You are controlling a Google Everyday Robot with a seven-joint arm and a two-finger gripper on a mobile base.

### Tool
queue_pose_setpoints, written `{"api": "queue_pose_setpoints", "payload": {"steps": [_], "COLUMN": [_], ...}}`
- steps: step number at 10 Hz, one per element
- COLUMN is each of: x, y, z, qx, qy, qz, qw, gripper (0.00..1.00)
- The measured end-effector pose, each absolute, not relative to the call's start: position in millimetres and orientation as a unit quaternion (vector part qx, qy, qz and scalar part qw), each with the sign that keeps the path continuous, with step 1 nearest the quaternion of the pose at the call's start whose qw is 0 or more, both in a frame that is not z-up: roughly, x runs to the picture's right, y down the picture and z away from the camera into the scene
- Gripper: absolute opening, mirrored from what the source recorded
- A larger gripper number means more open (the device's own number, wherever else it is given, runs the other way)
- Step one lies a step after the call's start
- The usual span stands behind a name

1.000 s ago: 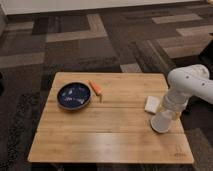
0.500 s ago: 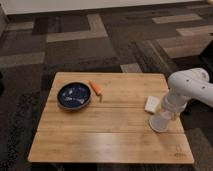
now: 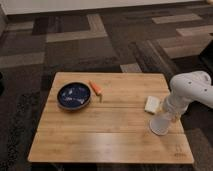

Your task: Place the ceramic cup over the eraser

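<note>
Though a second has gone by, hardly anything on the table [image 3: 100, 135] has moved. Even so, the placing is not yet at its end. The white arm [image 3: 192, 90] reaches in from the right, bent down at its elbow, in almost the pose it had before. The gripper [image 3: 171, 114] hangs at the near right of the table, right at the top of the cup [image 3: 160, 123], which it still holds. The cup hangs above the wood with its wider end down, close to where it was a second ago. Far left sits the bowl [image 3: 74, 96], untouched, and a white block [image 3: 151, 104] lies just beyond the cup. An orange stick [image 3: 95, 87] lies beside the bowl. The eraser is in sight; I would guess it is the white block.
</note>
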State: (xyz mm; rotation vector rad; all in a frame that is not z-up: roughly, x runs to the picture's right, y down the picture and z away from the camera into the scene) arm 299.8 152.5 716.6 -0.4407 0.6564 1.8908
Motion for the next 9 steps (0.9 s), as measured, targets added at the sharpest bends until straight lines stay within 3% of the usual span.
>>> {"api": "queue_pose_setpoints", "payload": {"steps": [4,5,9], "x": [300.6,301.8,301.4], "y": [153.6,153.2,152.0], "z": [717.4,716.8,717.3], "qx": [-0.185,-0.182,-0.178], "qy": [0.275,0.276,0.277], "qz": [0.786,0.786,0.784], "qw": [0.521,0.522,0.525], "gripper": [0.75,0.8,0.8]}}
